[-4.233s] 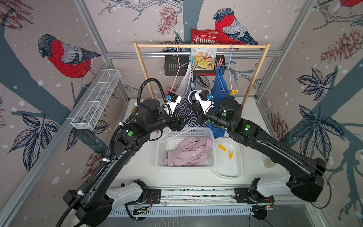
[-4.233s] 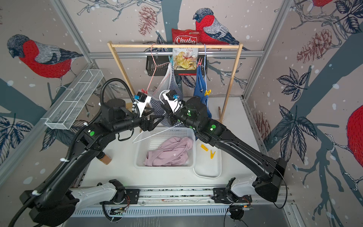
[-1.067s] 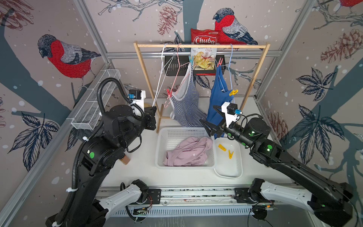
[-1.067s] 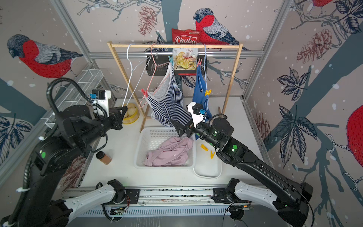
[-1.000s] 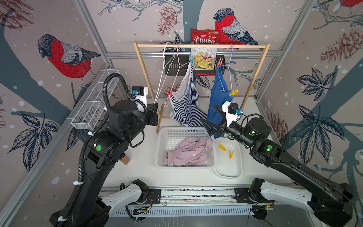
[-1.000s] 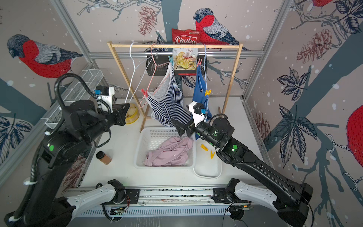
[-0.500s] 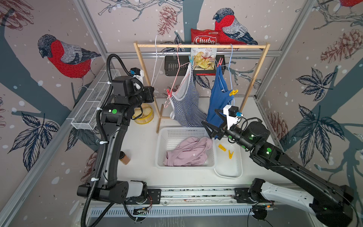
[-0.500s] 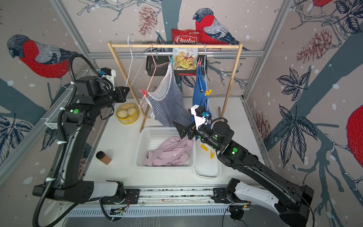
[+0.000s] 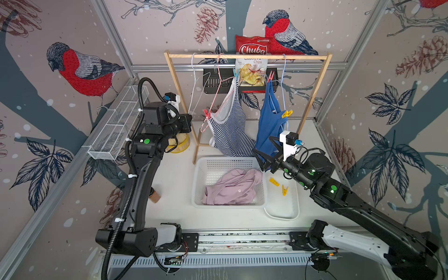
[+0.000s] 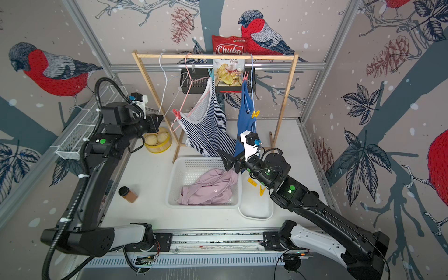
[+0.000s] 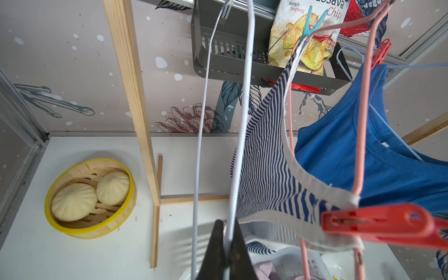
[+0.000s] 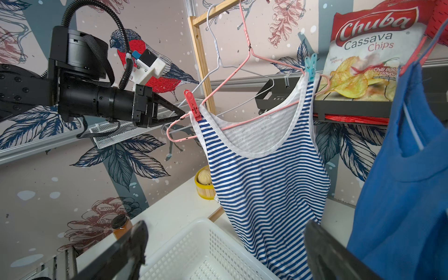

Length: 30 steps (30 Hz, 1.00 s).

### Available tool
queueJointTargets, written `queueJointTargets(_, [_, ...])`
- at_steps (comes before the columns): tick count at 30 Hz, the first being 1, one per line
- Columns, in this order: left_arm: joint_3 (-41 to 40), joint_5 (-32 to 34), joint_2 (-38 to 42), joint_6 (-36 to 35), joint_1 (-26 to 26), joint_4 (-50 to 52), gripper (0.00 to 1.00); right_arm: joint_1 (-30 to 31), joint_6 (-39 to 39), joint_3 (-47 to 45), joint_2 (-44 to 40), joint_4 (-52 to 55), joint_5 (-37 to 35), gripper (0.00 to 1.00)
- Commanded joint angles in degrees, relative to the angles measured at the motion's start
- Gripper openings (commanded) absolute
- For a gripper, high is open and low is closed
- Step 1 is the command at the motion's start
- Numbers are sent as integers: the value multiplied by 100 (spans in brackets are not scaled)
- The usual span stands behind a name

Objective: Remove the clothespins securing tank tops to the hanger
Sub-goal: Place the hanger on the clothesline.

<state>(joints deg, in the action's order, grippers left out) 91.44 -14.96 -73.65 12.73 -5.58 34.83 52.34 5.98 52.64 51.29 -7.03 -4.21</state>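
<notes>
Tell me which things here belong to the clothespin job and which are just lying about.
Job: red clothespin, teal clothespin, second red clothespin, yellow clothespin, two loose yellow clothespins, striped tank top, blue tank top, pink tank top, pink hanger, white hanger, white tray, white basket.
Lying about: chips bag, bun steamer, brown jar, wire shelf, black rack.

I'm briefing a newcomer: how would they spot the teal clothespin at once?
Look at the wooden rack at the back, then the striped top on the pink hanger. The teal clothespin pins that top's higher strap, beside the chips bag; the rest are red or yellow.
</notes>
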Motion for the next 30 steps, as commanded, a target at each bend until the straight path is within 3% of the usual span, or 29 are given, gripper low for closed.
queueJointTargets(1, [-4, 240, 156, 86, 22, -258, 52, -4, 85, 98, 77, -102, -56, 100])
queueJointTargets(6, [7, 493, 495, 18, 22, -165, 89, -4, 138, 165, 214, -166, 79, 100])
queueJointTargets(8, [5, 633, 635, -79, 22, -129, 93, -4, 188, 200, 274, -167, 72, 100])
queueJointTargets(13, [-103, 726, 1070, -389, 22, -181, 93, -4, 276, 187, 349, -242, 75, 100])
queueJointTargets(21, [-722, -1525, 1953, -735, 20, -1354, 93, -4, 393, 158, 470, -256, 0, 100])
queueJointTargets(30, [-812, -2887, 1762, -824, 4, -1594, 88, -7, 474, -36, 315, -303, -31, 100])
